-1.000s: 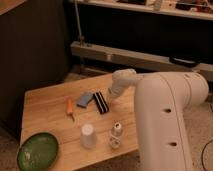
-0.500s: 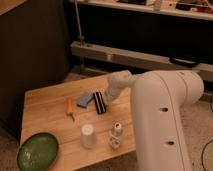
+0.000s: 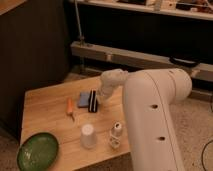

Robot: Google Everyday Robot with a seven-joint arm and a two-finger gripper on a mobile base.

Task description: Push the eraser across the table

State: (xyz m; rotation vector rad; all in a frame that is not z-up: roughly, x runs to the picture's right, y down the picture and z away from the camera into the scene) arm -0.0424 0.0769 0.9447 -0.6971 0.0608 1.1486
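Observation:
The eraser (image 3: pixel 93 101), a small black bar with pale stripes, lies on the light wooden table (image 3: pixel 46 111) near its middle, touching the right side of a flat blue-grey block (image 3: pixel 84 99). My gripper (image 3: pixel 101 96) is at the end of the white arm, low over the table, right beside the eraser's right side. An orange carrot (image 3: pixel 69 107) lies left of the block.
A green plate (image 3: pixel 38 151) sits at the front left corner. An upturned white cup (image 3: pixel 88 136) and a small white bottle (image 3: pixel 116 134) stand near the front edge. The bulky white arm (image 3: pixel 150 115) covers the table's right side. A metal rail and shelving stand behind.
The arm has shifted slightly left, bringing the gripper closer against the eraser. The eraser sits a little further left than a second ago.

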